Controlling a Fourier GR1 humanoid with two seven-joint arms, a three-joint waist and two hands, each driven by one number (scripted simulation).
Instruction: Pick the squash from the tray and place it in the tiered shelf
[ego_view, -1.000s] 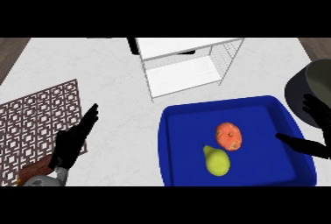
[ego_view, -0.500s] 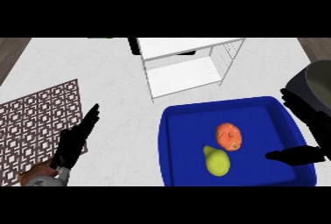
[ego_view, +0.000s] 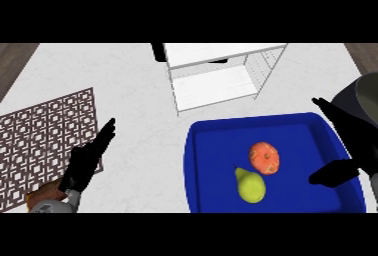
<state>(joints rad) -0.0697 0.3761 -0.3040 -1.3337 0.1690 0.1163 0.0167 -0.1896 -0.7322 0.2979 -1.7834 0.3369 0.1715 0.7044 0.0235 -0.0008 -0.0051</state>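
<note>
An orange ribbed squash (ego_view: 264, 157) lies in the middle of the blue tray (ego_view: 214, 200), with a yellow-green pear (ego_view: 250, 186) just in front of it. My right hand (ego_view: 353, 140) hangs open over the tray's right side, fingers pointing away and thumb reaching left. A gap separates the thumb from the squash. The white tiered shelf (ego_view: 214, 87) stands behind the tray, its open side facing me. My left hand (ego_view: 87, 162) is held open at the left, above the counter.
A brown patterned mat (ego_view: 37, 140) covers the counter's left side, beside my left hand. A dark round pot (ego_view: 367, 92) sits at the right edge, behind my right hand. White counter lies between the mat and the tray.
My right hand has drifted left over the tray, its thumb now lower and nearer the squash. The left hand, squash and pear have not moved.
</note>
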